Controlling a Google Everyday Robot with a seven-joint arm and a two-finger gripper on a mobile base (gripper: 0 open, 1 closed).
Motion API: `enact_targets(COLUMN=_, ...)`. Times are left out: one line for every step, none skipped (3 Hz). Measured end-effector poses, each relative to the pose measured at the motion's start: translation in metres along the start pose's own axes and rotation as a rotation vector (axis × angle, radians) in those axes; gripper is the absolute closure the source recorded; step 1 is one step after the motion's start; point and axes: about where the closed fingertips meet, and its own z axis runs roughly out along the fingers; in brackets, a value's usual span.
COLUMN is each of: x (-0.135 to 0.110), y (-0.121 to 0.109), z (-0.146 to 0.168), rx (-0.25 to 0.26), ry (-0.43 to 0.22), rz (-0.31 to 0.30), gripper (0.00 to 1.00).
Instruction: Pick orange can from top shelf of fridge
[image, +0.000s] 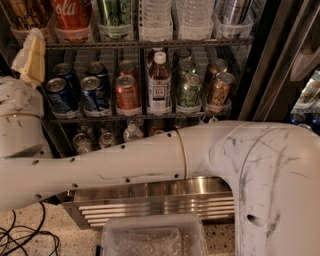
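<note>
The fridge (155, 202) stands open in front of me. On the top shelf (150, 44), clear tubs hold a row of drinks. The orange can (24, 12), copper with dark script, stands at the far left, its top cut off by the frame. Beside it are a red can (72, 14) with white script and a green can (115, 14). My gripper (31, 54), with cream-coloured fingers, is at the far left, just below the orange can and in front of the shelf rail. My white arm (150, 160) crosses the lower frame.
The middle shelf holds blue cans (60, 95), a red-orange can (127, 92), a tea bottle (159, 82), green cans (189, 90) and copper cans (220, 90). A clear plastic bin (150, 239) sits below. Cables (22, 240) lie at the bottom left. The dark door frame (272, 60) is at the right.
</note>
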Motion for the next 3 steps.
enact_targets(x=-0.006, y=-0.01, z=0.013, rx=-0.026, ry=-0.002, rz=0.121, gripper=0.33)
enact_targets(x=-0.012, y=-0.021, z=0.027, rx=-0.024, ry=0.019, rz=0.21, gripper=0.36)
enact_targets(x=-0.017, y=-0.028, z=0.038, rx=-0.004, ry=0.057, rz=0.241, gripper=0.4)
